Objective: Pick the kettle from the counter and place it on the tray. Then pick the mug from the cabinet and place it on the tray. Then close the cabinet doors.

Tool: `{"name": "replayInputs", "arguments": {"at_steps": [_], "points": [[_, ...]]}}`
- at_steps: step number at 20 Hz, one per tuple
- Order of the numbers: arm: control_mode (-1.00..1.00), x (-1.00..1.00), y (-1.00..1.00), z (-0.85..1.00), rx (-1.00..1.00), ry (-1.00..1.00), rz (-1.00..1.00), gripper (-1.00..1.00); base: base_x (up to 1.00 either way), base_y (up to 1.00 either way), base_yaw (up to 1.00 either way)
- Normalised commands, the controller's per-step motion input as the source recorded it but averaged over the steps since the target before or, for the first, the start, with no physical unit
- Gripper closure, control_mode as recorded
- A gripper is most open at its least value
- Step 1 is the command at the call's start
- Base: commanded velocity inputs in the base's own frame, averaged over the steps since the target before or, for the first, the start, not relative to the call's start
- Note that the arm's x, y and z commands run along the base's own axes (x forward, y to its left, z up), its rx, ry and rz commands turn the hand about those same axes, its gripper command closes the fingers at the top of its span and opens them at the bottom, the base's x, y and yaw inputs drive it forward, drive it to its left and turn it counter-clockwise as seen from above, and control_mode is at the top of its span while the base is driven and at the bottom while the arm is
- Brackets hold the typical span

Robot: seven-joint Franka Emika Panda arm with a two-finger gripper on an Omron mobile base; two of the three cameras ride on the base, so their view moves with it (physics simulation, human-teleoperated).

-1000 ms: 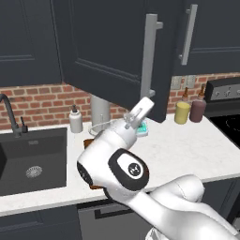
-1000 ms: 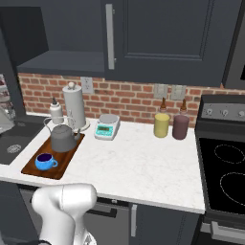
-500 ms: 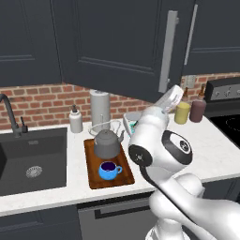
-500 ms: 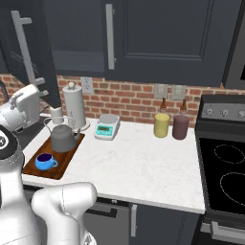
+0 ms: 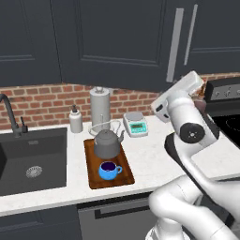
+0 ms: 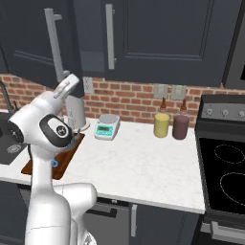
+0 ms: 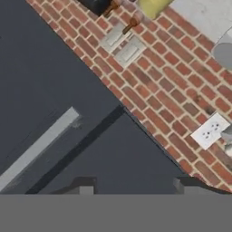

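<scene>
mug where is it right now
The mug sits on the near end of the tray, just in front of the kettle, with the sink to its left in the left base view.

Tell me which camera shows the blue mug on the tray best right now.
The left base view: the mug sits unobstructed on the tray, in front of the kettle. In the right base view the arm hides all but a blue sliver. The hand view faces cabinet doors and brick wall.
</scene>
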Motion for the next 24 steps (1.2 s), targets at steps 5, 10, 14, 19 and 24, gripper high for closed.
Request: {"name": "replayInputs", "arguments": {"at_steps": [5,10,14,19,24], "points": [[-1.0,0.75,-0.6,0.35,0.17,0.04,0.3,-1.0,0.0,0.0,0.0],[-1.0,0.77,-0.55,0.29,0.17,0.06,0.31,-1.0,0.0,0.0,0.0],[-1.0,0.75,-0.47,0.24,0.18,0.07,0.31,-1.0,0.0,0.0,0.0],[-1.0,0.71,-0.4,0.2,0.17,0.08,0.29,-1.0,0.0,0.0,0.0],[-1.0,0.74,-0.34,0.19,0.17,0.11,0.27,-1.0,0.0,0.0,0.0]]}}
